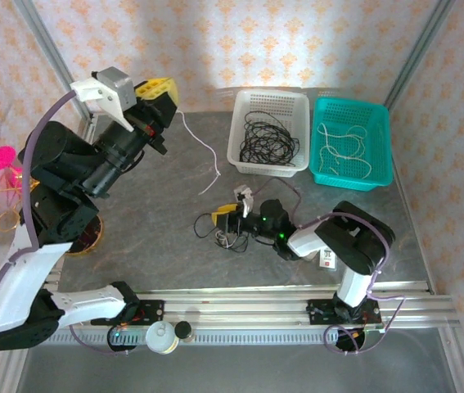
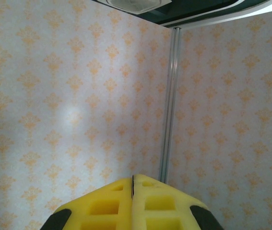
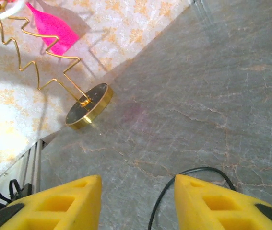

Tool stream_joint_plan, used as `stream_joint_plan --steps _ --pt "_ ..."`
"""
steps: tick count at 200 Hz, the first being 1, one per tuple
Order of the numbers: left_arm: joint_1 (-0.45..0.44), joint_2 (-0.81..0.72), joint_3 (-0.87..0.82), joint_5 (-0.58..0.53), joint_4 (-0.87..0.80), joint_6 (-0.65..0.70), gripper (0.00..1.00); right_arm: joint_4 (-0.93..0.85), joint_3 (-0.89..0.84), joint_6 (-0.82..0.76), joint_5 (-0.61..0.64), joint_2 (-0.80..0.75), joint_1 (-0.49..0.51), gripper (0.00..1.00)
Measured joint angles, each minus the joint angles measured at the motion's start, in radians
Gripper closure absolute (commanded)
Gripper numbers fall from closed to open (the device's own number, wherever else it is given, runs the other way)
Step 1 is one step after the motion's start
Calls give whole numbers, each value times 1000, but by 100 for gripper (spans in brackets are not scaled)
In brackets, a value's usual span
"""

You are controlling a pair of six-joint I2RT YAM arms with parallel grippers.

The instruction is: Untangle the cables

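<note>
Thin white cable point(image 1: 200, 137) dangles limp — black cables point(image 1: 268, 137) coil.

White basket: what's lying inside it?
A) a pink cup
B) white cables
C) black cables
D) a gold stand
C: in the top view, the white basket holds a tangled bunch of black cables, while the white cables lie in the teal basket beside it.

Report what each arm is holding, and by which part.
Left fingers, shut, seem to pinch the white cable by its top end. Right fingers stand apart over a black cable, gripping nothing.
</note>
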Motion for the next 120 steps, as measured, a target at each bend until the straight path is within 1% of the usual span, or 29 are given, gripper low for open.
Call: stream_joint_plan --steps 27,54,81,120 --pt "0 -5 -10 0 15 -1 100 -35 -2 50 24 -62 0 56" --pt "0 -4 -24 0 21 -1 100 -57 -4 140 58 -128 0 54" --pt "0 -2 -27 -1 24 -1 100 -67 3 296 63 -158 0 52" --pt "0 -2 -27 -14 32 -1 100 -63 56 536 20 -118 10 49"
